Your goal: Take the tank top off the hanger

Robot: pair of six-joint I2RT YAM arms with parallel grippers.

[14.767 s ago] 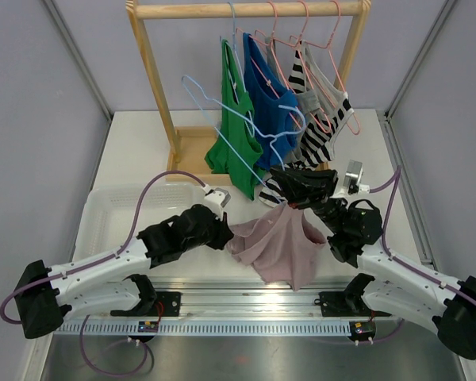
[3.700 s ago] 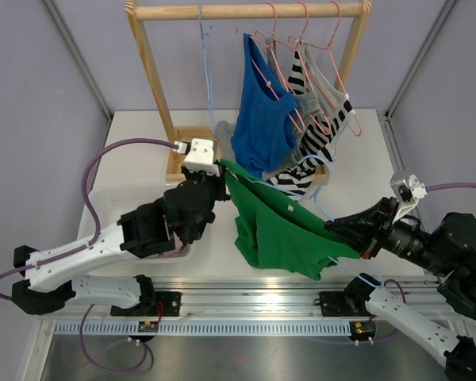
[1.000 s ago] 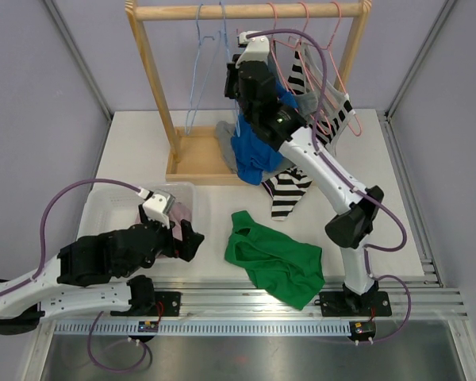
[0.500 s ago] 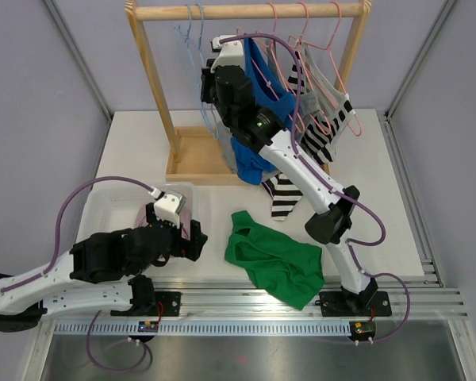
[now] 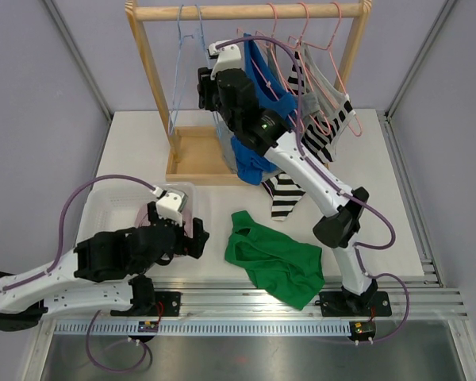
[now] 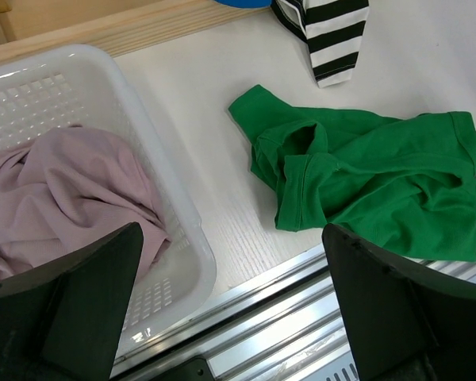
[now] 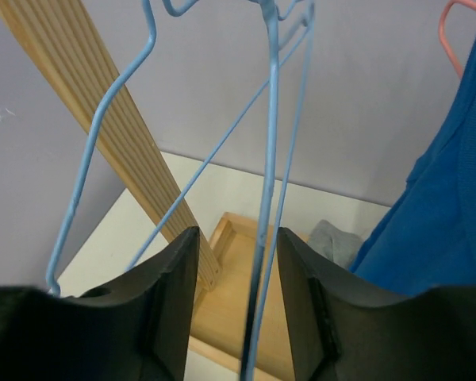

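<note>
The green tank top (image 5: pixel 274 258) lies crumpled on the table near the front rail, off any hanger; the left wrist view shows it too (image 6: pixel 365 190). My left gripper (image 5: pixel 192 238) hovers low between the basket and the garment, open and empty (image 6: pixel 232 238). My right gripper (image 5: pixel 206 94) is raised at the rack's left end, among bare blue wire hangers (image 5: pixel 175 95). In the right wrist view its jaws (image 7: pixel 238 238) stand apart, and a blue hanger wire (image 7: pixel 271 119) runs down between them without being pinched.
A white basket (image 5: pixel 103 206) at the front left holds a pink garment (image 6: pixel 63 198). The wooden rack (image 5: pixel 246 10) carries a blue top (image 5: pixel 262 103) and striped and grey garments on pink hangers. A striped piece (image 5: pixel 285 194) trails onto the table. The rack's wooden base (image 5: pixel 194 155) sits behind.
My right gripper carried the blue hanger left along the rail and its jaws have come apart. My left arm has edged slightly right. The green tank top has not moved.
</note>
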